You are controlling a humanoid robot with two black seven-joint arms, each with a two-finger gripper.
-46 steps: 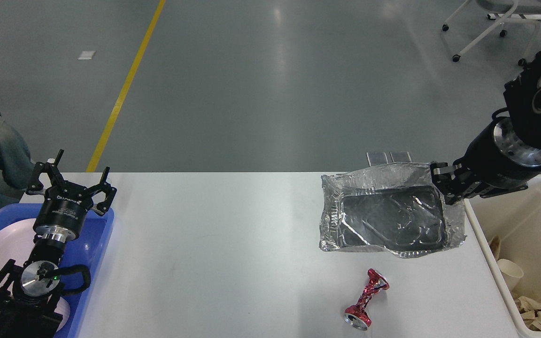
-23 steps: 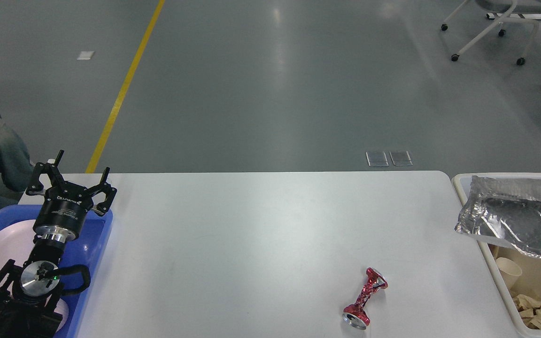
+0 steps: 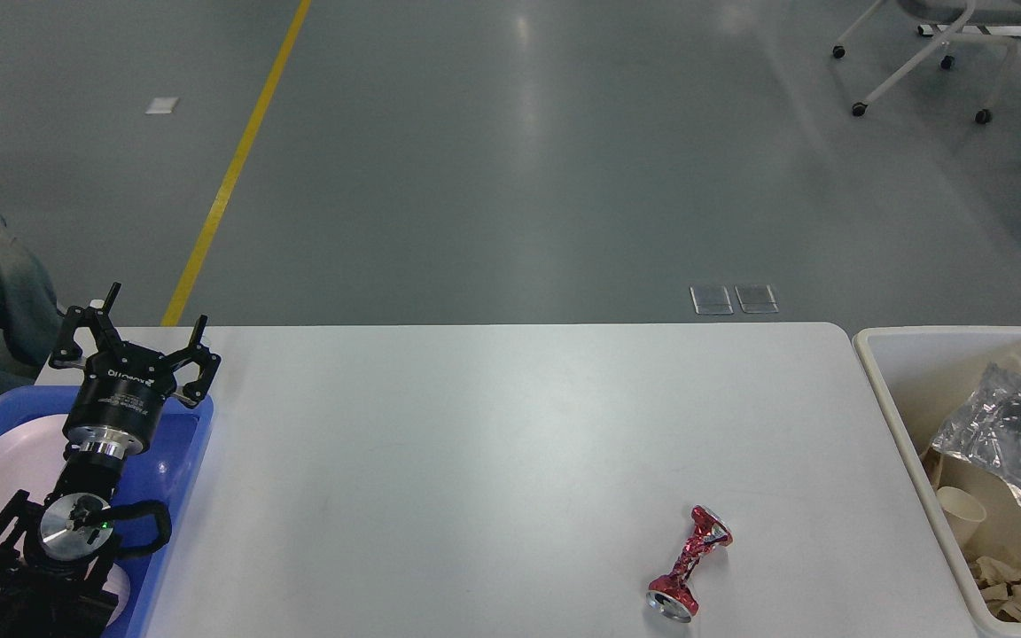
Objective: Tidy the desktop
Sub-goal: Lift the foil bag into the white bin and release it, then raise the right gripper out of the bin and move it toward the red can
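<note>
red crushed can (image 3: 689,565) lies on the white desktop (image 3: 475,461) toward its near right side, long axis running near-left to far-right. left gripper (image 3: 134,332) hangs spread and empty far off over the blue tray (image 3: 196,443); the unseen right arm's side is likely nearer.

The left arm came in from the lower left corner of the view and rose beside the left edge of the counter, its black links stacked below a silver wrist flange. The left gripper (image 3: 134,332) pointed up and away toward the counter's far left corner, its two black fingers (image 3: 76,332) spread wide apart with nothing between them. The right arm and its gripper were out of view.
</note>
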